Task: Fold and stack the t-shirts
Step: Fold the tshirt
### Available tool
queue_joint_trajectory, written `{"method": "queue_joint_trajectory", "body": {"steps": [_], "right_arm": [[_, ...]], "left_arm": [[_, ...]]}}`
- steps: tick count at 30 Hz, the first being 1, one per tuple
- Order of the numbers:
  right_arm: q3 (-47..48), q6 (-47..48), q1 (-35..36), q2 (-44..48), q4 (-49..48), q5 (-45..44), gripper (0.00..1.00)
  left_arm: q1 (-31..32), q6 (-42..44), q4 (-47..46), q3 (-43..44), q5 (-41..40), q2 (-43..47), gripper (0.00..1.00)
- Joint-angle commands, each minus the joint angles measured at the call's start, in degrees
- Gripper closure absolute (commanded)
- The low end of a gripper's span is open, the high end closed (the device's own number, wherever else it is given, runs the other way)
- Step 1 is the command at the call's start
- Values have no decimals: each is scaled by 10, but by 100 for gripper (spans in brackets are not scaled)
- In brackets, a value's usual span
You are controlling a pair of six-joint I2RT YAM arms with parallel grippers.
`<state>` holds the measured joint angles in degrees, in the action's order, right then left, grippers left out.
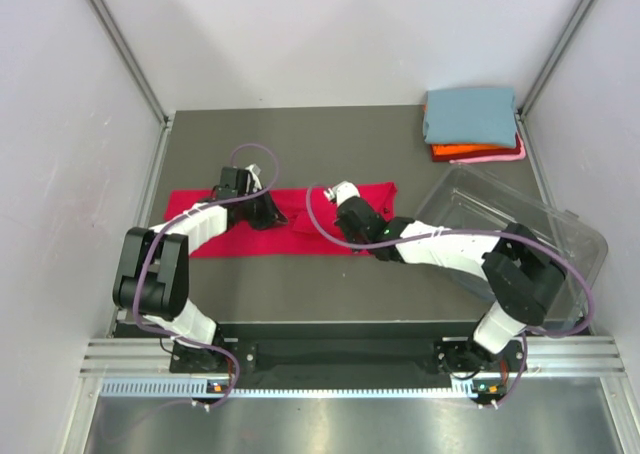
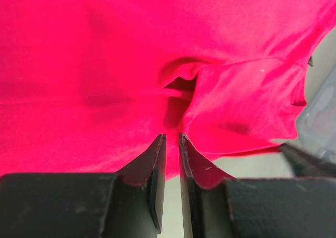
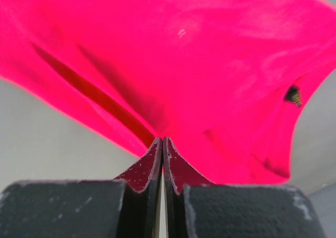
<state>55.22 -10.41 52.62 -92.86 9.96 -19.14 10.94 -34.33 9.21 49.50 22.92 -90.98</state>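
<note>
A crimson red t-shirt (image 1: pixel 215 229) lies in a long band across the middle of the table. My left gripper (image 1: pixel 268 212) hovers over its middle. In the left wrist view that gripper (image 2: pixel 172 136) stands open by a narrow slit, its tips at a raised pucker of red cloth (image 2: pixel 184 83). My right gripper (image 1: pixel 350 214) is over the shirt's right part. It (image 3: pixel 162 139) is shut, with a crease of the red cloth (image 3: pixel 105 101) running into its tips. A folded blue-grey t-shirt (image 1: pixel 470 114) lies on an orange one (image 1: pixel 455 152) and a pink one (image 1: pixel 503 157) at the back right.
A clear plastic tub (image 1: pixel 530 224) lies tilted at the right, close behind my right arm. The folded stack sits in the back right corner against the wall. Walls close in the table on the left, back and right.
</note>
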Motion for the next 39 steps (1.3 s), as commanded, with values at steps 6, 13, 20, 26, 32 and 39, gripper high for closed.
{"method": "queue_joint_trajectory", "body": {"steps": [6, 13, 20, 26, 32, 39], "right_arm": [[46, 21, -73, 5, -4, 73, 100], [61, 29, -106, -18, -3, 98, 100], [88, 28, -125, -42, 0, 116, 100], [95, 22, -144, -45, 6, 128, 100], [99, 20, -152, -51, 8, 132, 100], [103, 17, -159, -57, 9, 137, 100]], "left_arm": [[3, 15, 28, 37, -16, 31, 79], [11, 11, 26, 39, -5, 28, 78], [43, 5, 13, 23, -4, 29, 78], [79, 0, 40, 22, -51, 36, 79], [94, -25, 20, -13, -106, 47, 85], [110, -39, 15, -12, -148, 38, 94]]}}
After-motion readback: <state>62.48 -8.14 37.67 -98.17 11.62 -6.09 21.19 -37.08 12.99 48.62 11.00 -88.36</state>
